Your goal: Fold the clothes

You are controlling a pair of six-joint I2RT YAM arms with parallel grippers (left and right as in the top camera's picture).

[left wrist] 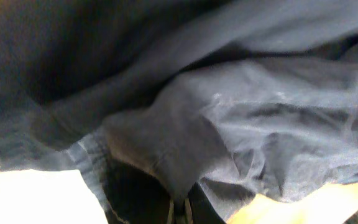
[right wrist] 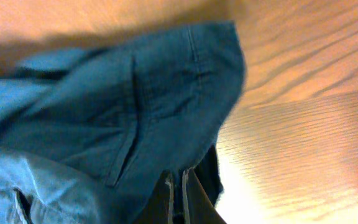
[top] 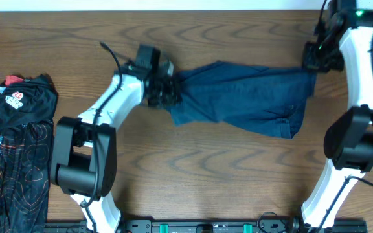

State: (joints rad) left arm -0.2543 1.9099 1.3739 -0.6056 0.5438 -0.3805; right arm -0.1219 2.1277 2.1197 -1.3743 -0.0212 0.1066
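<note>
Wood-grain table (top: pixel 206 168) nearest, white-and-black arms rising from its near edge, elbows bent, reaching away. Clamped on the bunched left end of the blue denim garment (top: pixel 245 97), the left gripper (top: pixel 166 90); pinched shut on its far right corner, the right gripper (top: pixel 313 65). Stretched between them mid-table, creased. Well apart at left edge, crumpled black jersey (top: pixel 15 149).

My left arm angles from its base up and inward, elbow bent; left gripper (top: pixel 166 90), jaws closed on the blue garment (top: pixel 245 90). My right arm extends along the bench's right side; right gripper (top: pixel 313 61), jaws likewise clamped on it.
</note>
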